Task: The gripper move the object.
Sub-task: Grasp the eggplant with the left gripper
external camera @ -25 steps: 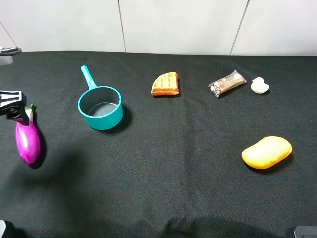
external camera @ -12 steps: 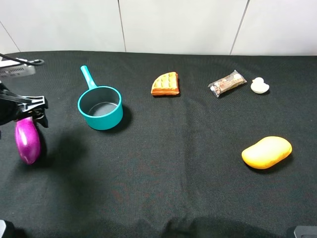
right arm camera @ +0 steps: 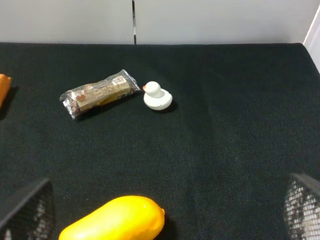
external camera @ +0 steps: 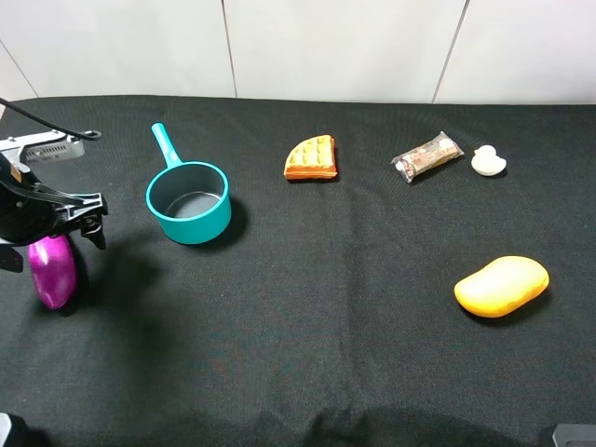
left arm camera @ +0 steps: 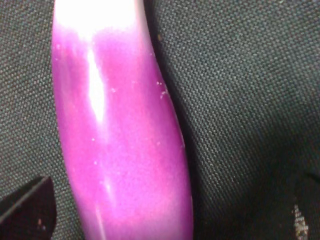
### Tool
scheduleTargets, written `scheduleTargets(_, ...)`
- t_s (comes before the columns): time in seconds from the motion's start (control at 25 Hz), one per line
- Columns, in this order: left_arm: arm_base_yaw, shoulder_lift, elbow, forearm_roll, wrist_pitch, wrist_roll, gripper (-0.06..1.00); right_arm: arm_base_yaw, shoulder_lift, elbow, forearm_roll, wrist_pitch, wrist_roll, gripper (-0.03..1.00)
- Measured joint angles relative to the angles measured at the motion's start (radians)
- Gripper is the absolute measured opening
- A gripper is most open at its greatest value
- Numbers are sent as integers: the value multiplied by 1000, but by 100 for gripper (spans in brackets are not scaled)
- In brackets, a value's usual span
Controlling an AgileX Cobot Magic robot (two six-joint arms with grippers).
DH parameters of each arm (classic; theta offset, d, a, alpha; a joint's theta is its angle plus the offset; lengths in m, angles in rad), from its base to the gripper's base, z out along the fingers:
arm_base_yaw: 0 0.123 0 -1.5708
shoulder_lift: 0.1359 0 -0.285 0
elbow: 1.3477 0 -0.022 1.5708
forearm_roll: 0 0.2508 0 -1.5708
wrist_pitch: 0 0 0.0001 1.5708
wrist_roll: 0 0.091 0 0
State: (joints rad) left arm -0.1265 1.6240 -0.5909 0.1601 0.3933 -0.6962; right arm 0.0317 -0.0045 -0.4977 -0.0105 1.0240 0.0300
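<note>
One purple eggplant [external camera: 51, 275] is lying on the black cloth [external camera: 307, 335], way over at the left edge. The left gripper [external camera: 52, 240] is hanging right over its top end and hiding the stem. In the left wrist view the eggplant is filling almost half the picture. One black fingertip [left arm camera: 25, 205] is showing on one side of it, and a dim one is showing on the other side. So the jaws are standing wide open with the eggplant between them, and they are not squeezing it.

A second ago the gripper was sitting farther out to the left, next to the stem. Now it has come in over the eggplant. The eggplant is staying in about the same spot. I think the arm is lining up for a grab, and the moving part is not begun yet.

Near the eggplant, to its right, a blue-green pot [external camera: 191, 230] is sitting. A waffle [external camera: 310, 157], a snack bar [external camera: 427, 156] and a white duck [external camera: 487, 161] are sitting along the back. A mango [external camera: 501, 286] is lying far to the right. The right gripper [right arm camera: 165, 207] is waiting near the mango, wide open and holding nothing.
</note>
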Motion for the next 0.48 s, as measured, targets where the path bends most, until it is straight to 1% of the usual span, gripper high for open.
scheduleTargets(0.28,0,53,0,6,-31,-17,99,0,0,0,0,0,0,69)
scheduleTargets(0.48,0,78,-1,30,-40,-21,97,0,0,0,0,0,0,69)
